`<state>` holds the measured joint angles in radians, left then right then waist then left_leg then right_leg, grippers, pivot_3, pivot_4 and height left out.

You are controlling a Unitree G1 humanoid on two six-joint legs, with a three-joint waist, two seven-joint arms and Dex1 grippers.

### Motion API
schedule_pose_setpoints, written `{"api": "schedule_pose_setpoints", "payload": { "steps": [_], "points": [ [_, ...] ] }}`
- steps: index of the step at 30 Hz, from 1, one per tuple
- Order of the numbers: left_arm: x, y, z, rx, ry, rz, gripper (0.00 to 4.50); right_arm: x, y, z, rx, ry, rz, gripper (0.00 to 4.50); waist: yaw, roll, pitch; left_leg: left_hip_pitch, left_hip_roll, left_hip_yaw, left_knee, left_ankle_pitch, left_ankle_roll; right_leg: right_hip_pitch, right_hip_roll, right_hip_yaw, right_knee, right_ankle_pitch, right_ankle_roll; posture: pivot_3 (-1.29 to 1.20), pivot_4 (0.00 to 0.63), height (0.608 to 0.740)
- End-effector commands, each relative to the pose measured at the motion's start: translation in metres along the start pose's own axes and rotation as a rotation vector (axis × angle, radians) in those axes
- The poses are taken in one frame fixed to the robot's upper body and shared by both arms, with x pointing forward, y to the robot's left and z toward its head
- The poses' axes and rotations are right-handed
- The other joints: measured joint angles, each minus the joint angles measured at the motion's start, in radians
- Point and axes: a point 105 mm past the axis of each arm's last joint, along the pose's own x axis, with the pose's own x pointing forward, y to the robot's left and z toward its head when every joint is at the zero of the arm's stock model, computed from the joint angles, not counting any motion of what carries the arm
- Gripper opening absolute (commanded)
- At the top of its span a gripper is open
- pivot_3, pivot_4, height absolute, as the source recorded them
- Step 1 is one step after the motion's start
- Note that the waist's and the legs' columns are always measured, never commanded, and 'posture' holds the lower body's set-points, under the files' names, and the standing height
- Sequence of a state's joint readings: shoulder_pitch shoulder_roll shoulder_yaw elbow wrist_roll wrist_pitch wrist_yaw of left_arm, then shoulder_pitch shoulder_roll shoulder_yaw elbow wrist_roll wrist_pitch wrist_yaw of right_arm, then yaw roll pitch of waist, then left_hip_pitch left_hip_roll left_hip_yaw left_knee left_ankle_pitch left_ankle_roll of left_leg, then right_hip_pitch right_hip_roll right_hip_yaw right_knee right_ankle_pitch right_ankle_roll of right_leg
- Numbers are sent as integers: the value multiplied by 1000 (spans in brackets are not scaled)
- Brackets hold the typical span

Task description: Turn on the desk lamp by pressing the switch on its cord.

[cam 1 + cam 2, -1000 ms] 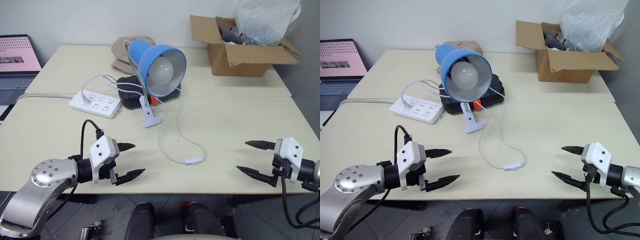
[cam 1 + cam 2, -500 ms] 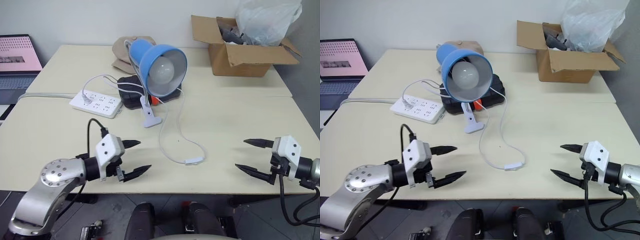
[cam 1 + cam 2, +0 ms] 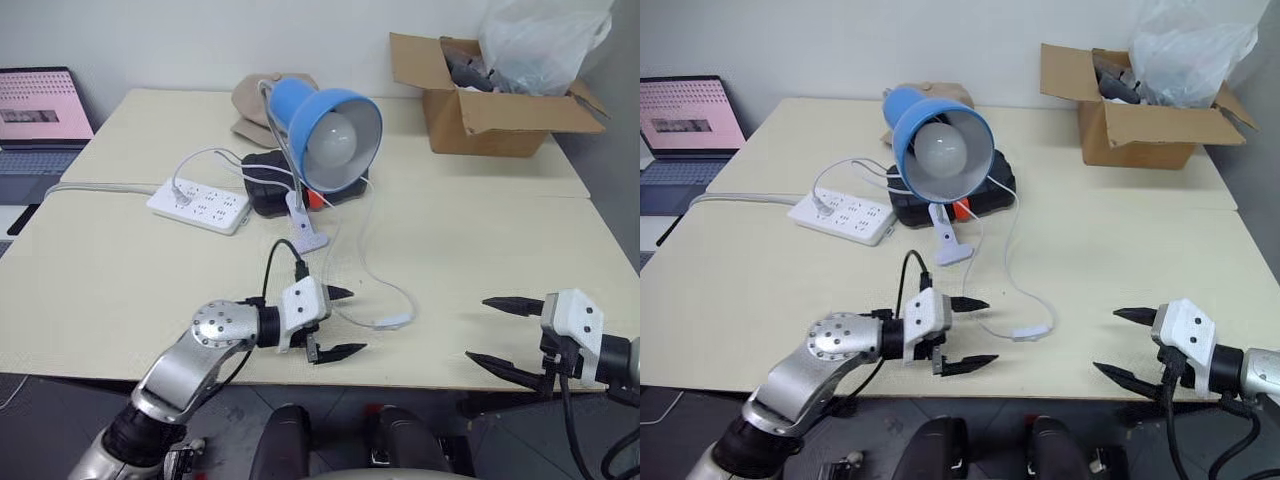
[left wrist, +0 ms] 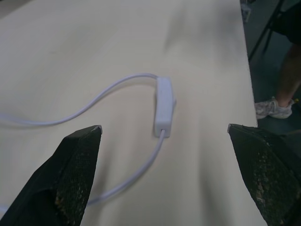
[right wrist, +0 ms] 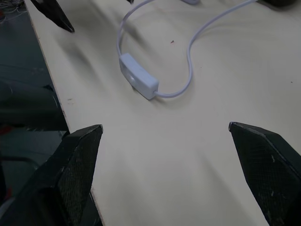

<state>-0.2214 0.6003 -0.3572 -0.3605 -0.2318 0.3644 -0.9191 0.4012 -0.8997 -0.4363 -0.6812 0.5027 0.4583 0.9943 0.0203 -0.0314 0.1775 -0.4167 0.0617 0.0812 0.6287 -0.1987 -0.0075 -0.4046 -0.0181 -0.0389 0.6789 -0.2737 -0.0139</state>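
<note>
The switch (image 3: 391, 321) lies on the tabletop (image 3: 120, 270) near its front edge, forward of the desk lamp (image 3: 330, 135). The left end effector (image 3: 335, 322), spread wide and empty, hovers just beside the switch; the right end effector (image 3: 497, 332), likewise wide open, hangs well apart.

Two cream tables (image 3: 120, 270) butted together, seam running 9 to 3 o'clock across the middle. Plain white wall (image 3: 180, 40) behind, at 12. Open laptop (image 3: 35, 115) with pink screen at 10 o'clock, on a separate surface past the table edge. White power strip (image 3: 200, 205) at 10, its grey cable (image 3: 90, 187) trailing toward 9. Black case (image 3: 270, 190) near centre, tan hat (image 3: 250, 100) behind it at 11. Open cardboard box (image 3: 490, 110) at 1 o'clock, clear plastic bag (image 3: 545, 40) stuffed in top. Dark floor (image 3: 60, 400) below the near edge at 6. Even, diffuse light, soft shadows.
</note>
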Motion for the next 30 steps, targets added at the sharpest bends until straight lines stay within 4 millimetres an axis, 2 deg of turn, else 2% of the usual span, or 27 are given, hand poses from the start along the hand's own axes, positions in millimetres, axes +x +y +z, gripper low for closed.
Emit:
{"api": "schedule_pose_setpoints", "payload": {
  "steps": [1, 4, 9, 16, 20, 23, 30],
  "points": [
    [17, 3, -3, 76, 7, -39, 4476, -7, 6, 12, -16, -1, -20, 4500, 1, 0, 0, 0, 0, 0, 0, 0, 0, 0, 0, 0, 0, 0, 0, 0, 150, 740],
    [30, 7, -10, 112, 20, -43, 4476, -9, 11, 16, -12, 4, -24, 4500, 2, 0, -1, 0, 0, -1, 0, 0, 0, 0, 0, -1, 0, 0, 0, 0, 150, 740],
    [47, 9, -7, 115, -14, -49, 4476, -12, 15, 21, -7, 14, -36, 4500, 2, 0, -1, 0, 0, -1, 0, 0, 0, 0, 0, -1, 0, 0, 0, 0, 150, 740],
    [55, 11, -10, 132, -16, -65, 4476, -14, 17, 26, -4, 19, -50, 4500, 0, 0, -1, -1, 0, -1, 0, 0, 0, 0, 0, -1, 0, 0, 0, 0, 150, 740],
    [57, 14, -13, 144, -9, -60, 3888, -15, 15, 28, -6, 22, -61, 4500, 1, 0, -1, -1, 0, -1, 0, 0, 0, 0, 0, -1, 0, 0, 0, 0, 150, 740],
    [59, 16, -14, 145, -10, -57, 3085, -15, 15, 28, -6, 23, -66, 4500, 1, 0, -1, 0, -1, -1, 1, 0, 0, 0, 0, -1, 0, 1, 1, 0, 150, 740],
    [63, 18, -14, 153, -14, -61, 1689, -13, 16, 29, -8, 20, -73, 4500, 1, -1, -1, 0, -1, -1, 1, 0, 0, 0, 0, -1, 0, 1, 1, 0, 150, 740]
  ]
}}
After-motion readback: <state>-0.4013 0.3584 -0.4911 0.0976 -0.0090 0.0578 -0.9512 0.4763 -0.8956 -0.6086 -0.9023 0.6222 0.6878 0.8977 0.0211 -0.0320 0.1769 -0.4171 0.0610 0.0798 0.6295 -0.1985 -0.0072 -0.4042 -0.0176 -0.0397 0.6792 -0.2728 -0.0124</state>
